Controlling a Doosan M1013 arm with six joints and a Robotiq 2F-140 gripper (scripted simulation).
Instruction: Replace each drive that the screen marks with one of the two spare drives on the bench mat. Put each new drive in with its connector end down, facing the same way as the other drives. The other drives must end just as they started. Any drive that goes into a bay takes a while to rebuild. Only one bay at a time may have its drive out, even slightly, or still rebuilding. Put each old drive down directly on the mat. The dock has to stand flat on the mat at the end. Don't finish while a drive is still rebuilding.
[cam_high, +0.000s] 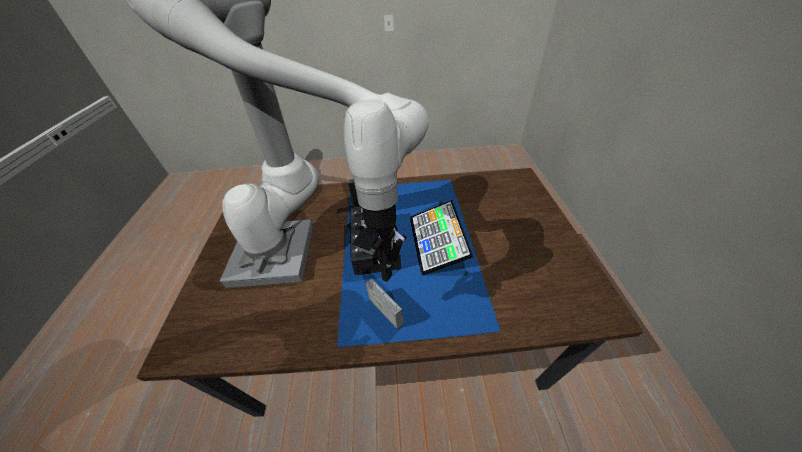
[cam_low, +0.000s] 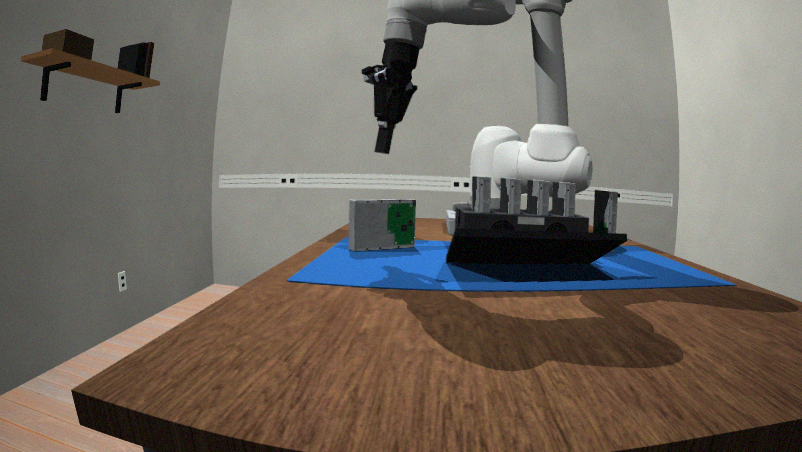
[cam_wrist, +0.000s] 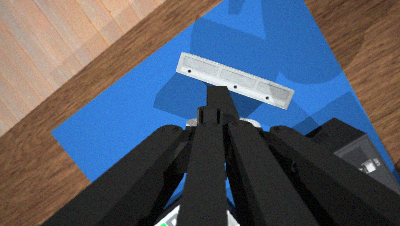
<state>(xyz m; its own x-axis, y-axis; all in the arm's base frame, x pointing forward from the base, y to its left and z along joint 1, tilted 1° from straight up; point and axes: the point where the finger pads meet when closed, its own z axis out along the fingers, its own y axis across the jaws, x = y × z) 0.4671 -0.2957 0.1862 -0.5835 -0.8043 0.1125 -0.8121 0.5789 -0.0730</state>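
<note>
The gripper (cam_high: 386, 277) (cam_low: 382, 152) (cam_wrist: 216, 102) hung with fingers together, empty. One drive (cam_high: 384, 303) (cam_low: 367, 225) (cam_wrist: 235, 80) stood on the mat (cam_high: 449, 314) (cam_low: 336, 269) (cam_wrist: 125, 110), at six o'clock from the dock (cam_high: 367, 263) (cam_low: 519, 221) (cam_wrist: 345, 131) in the top view. Lowering closed fingers could topple it. The exterior view showed four docked drives, another beyond, one screen (cam_high: 441, 238) (cam_low: 533, 248).

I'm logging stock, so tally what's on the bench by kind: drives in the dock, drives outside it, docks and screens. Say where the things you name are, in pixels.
Drives in the dock (cam_low: 481, 195): 4
Drives outside it (cam_high: 384, 304) (cam_low: 368, 224) (cam_wrist: 235, 80): 2
Dock (cam_high: 371, 265) (cam_low: 477, 222) (cam_wrist: 342, 131): 1
Screen (cam_high: 439, 240) (cam_low: 530, 248) (cam_wrist: 169, 218): 1
Total: 8
</note>
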